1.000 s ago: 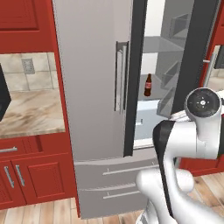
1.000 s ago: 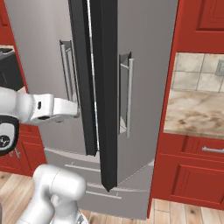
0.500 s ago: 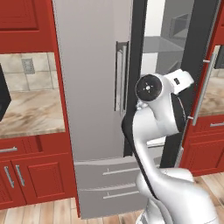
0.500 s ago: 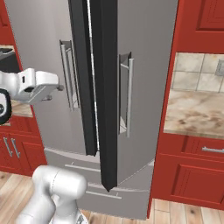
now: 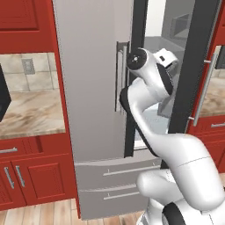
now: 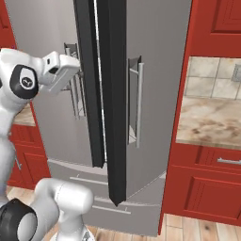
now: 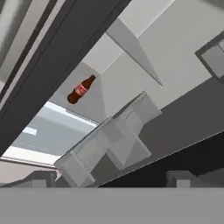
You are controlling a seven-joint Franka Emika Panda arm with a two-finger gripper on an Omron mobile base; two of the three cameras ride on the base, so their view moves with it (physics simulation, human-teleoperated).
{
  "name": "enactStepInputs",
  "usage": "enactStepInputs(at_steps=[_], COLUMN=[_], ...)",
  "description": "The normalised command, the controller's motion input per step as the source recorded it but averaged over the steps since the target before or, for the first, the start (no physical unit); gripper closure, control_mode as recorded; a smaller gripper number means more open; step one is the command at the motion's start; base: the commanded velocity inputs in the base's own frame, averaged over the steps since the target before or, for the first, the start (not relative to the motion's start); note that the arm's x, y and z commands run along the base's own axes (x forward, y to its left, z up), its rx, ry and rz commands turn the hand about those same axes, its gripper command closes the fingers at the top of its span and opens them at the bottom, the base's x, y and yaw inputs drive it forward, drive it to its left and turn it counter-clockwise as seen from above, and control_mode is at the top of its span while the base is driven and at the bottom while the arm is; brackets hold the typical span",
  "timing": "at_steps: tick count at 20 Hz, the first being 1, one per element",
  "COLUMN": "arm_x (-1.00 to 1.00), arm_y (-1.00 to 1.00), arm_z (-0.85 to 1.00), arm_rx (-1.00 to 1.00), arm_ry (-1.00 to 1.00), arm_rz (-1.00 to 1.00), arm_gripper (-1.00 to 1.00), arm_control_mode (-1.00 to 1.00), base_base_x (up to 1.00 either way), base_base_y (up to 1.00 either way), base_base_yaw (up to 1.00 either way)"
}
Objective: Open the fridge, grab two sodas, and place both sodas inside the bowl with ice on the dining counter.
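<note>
Your arm has swung up from low beside the fridge (image 5: 94,110) into its open right side. Fridge interior: a dark bottle (image 7: 81,90) stands on a shelf. Your gripper (image 7: 109,177) is spread wide, empty.

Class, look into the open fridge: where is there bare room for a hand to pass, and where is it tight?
The fridge shelf is bare around the lone dark bottle, so a hand can pass beside it. It is tight near the grey door bins, and in the gap between the dark door edges.
</note>
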Motion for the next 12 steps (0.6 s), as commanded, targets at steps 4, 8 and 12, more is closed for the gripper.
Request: enactStepInputs(at_steps=[4, 8, 12], arm_x=[0.61, 0.37, 0.22], arm_y=[-0.53, -0.69, -0.84], arm_z=[0.05, 0.00, 0.00], arm_rx=[-0.03, -0.02, 0.00], arm_ry=[0.08, 0.07, 0.05], arm_rz=[0.00, 0.00, 0.00], arm_gripper=[-1.00, -1.00, -1.00], arm_control_mode=[-1.00, -1.00, -1.00], base_base_x=[0.00, 0.00, 0.00], base_base_y=[0.00, 0.00, 0.00], base_base_yaw=[0.00, 0.00, 0.00])
